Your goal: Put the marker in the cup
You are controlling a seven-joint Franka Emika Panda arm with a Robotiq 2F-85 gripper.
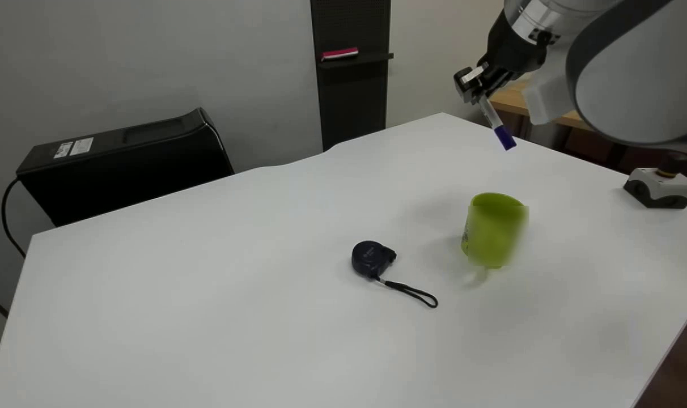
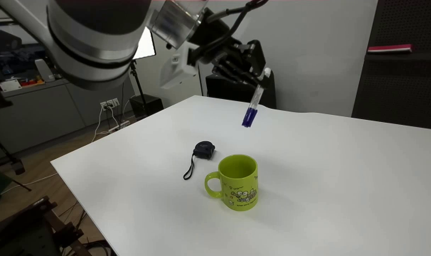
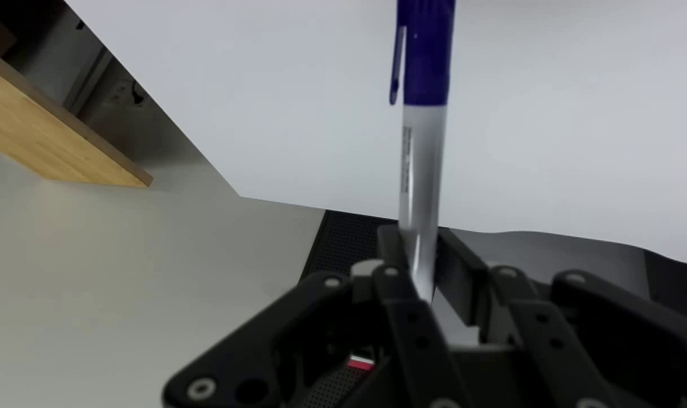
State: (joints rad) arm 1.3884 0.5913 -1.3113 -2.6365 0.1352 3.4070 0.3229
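The marker point(image 1: 492, 117) has a clear whitish body and a dark blue-purple cap. My gripper point(image 1: 474, 86) is shut on its uncapped end, in both exterior views point(image 2: 261, 81). The marker point(image 2: 253, 106) hangs tilted, cap down, in the air above the table. In the wrist view the marker point(image 3: 425, 130) stands between the fingertips point(image 3: 417, 243), cap pointing away from the gripper. The lime-green cup point(image 1: 493, 235) stands upright on the table, lower than the marker and apart from it. Its handle and printed side show in an exterior view point(image 2: 241, 192). The cup is out of the wrist view.
A black tape measure point(image 1: 370, 259) with a cord lies near the cup, also in an exterior view point(image 2: 204, 150). A grey-white box with a dark knob point(image 1: 661, 187) stands at the table's edge. A black case point(image 1: 134, 164) stands beyond the white table point(image 1: 207, 306).
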